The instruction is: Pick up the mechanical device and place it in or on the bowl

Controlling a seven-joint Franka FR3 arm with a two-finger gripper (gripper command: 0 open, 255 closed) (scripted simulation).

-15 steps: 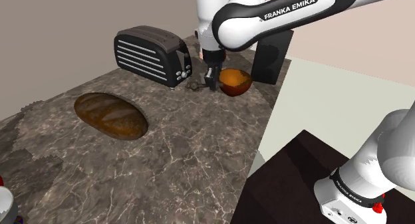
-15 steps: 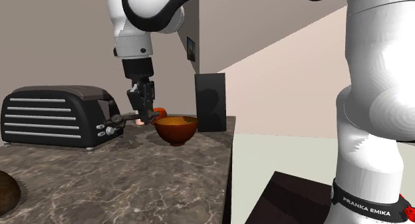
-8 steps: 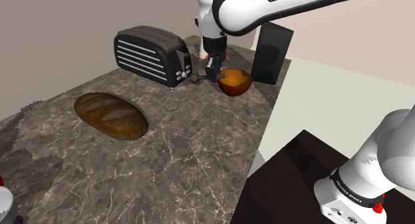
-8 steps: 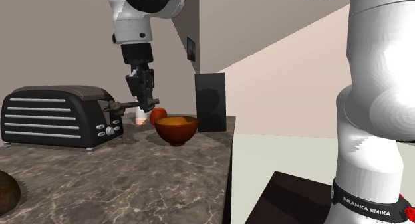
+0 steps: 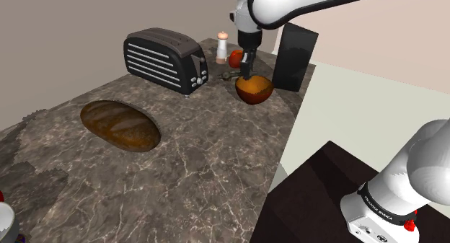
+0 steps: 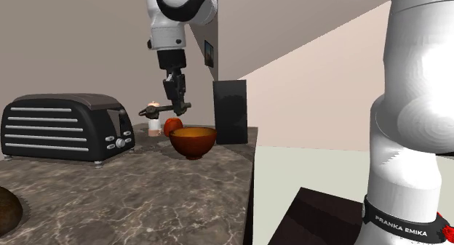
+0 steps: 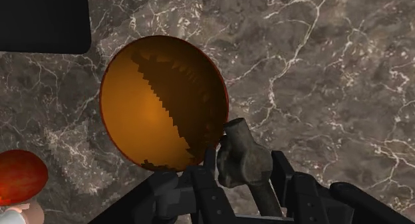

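Stone with brown marbling and pale veins makes up the tabletop [image 5: 205, 158], set against plain taupe walls [image 5: 58, 21] with a pale floor [image 5: 360, 115] past its edge. On it stand a black toaster [image 5: 164, 60], a brown loaf [image 5: 119, 125], a black box [image 5: 294, 58], a small shaker [image 5: 223, 43], a red fruit [image 5: 236, 58] and an orange bowl [image 5: 254, 96].

The mechanical device [image 6: 156, 111] is a small, dull grey-brown rod with a thicker knobbed end. The fingers are clamped on it, and the gripper [image 6: 177, 105] holds it in the air, above the bowl and clear of it. In the second exterior view its long axis lies about level, running from the fingers toward that view's left, on the toaster's side. In the wrist view its knobbed end sticks out past the fingertips, over the bowl's rim.
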